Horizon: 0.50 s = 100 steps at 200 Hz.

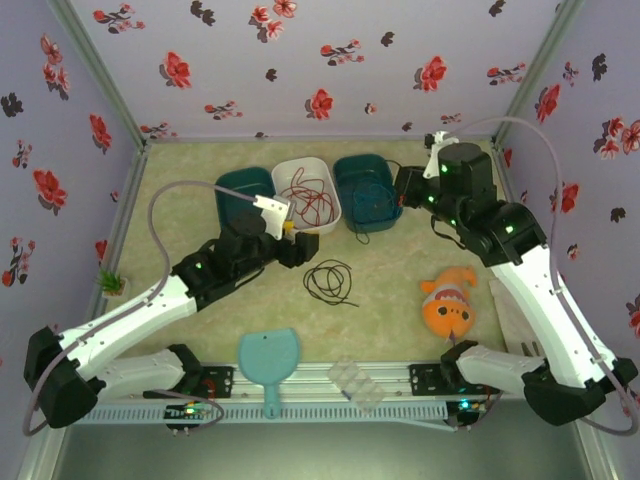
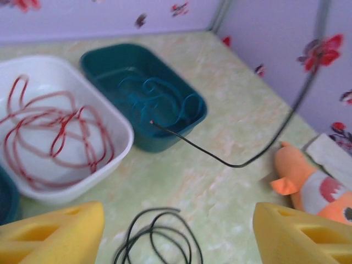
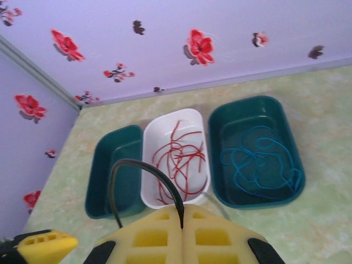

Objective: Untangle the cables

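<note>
Your left tool (image 2: 177, 234) is open. Its two yellow foam fingers (image 2: 52, 234) sit wide apart at the bottom corners of the left wrist view, with nothing between them. Just ahead of it and below lies the black cable coil (image 2: 157, 237), a small loose ring flat on the table (image 2: 242, 115), in front of the bins and apart from them.

Your right tool (image 3: 182, 220) is closed, its yellow pads pressed together on a thin black wire (image 3: 124, 165). The wire arches up out of the grip and drops away toward the lower left of the right wrist view. In the left wrist view, a black wire comes down from the upper right and crosses the table. Its red-tipped end is at the front rim of the right-hand teal bin (image 3: 256, 203). This wire and the coil are not one cable.

Three bins stand side by side near the back wall:
- The white bin (image 2: 82, 184) in the middle holds the red cable (image 2: 58, 132) in loose loops.
- The right-hand teal bin holds the blue-teal cable (image 3: 258, 162).
- The left-hand teal bin (image 3: 104, 181) stands beside the white one.

An orange clownfish plush (image 1: 448, 305) lies on the table to the right, well apart from the coil. Near the front edge are a light-blue scoop (image 1: 268, 355) and a clear plastic tray (image 1: 358, 383).
</note>
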### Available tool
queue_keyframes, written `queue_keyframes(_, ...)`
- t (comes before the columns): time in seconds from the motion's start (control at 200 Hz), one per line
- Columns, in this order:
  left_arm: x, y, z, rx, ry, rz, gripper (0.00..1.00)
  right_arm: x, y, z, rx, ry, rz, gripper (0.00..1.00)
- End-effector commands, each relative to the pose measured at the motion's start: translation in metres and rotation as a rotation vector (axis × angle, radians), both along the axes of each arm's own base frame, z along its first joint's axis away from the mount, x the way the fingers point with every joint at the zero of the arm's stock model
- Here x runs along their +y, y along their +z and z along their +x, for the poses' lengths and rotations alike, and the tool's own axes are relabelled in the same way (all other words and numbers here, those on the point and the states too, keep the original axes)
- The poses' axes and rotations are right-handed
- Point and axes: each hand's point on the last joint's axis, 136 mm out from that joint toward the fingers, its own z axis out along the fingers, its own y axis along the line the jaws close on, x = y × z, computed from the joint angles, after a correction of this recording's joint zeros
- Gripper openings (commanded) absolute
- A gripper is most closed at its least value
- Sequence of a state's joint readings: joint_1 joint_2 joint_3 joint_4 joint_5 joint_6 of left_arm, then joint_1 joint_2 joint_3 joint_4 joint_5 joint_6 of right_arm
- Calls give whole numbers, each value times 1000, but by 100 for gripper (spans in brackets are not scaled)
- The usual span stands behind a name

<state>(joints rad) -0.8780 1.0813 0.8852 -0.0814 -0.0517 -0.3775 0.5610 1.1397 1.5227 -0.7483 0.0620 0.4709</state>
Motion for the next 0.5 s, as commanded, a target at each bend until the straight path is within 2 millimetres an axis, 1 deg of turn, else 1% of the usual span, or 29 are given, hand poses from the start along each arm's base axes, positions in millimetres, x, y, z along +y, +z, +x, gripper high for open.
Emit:
queue_keyframes(0.0,-27,41,-6,-140,-139,-83,76,20,31,0,-79,70,59,0)
queue_keyframes(0.07,-37,40,-3,-146,-160,-62,77,28,37,2,-93,88,63,0)
queue_keyframes(0.245,-54,22,15,-133,-152,-3,79,43,51,3,-124,128,87,0)
queue_keyframes(0.305,-51,16,29,-130,-81,22,79,47,55,3,-131,139,95,0)
queue_keyframes(0.405,-36,11,54,-109,77,31,78,52,60,2,-144,154,110,0)
queue_keyframes(0.455,-33,14,60,-115,101,7,78,54,62,1,-148,161,118,0)
queue_keyframes(0.495,-32,18,63,-126,107,-12,75,56,62,1,-149,166,123,0)
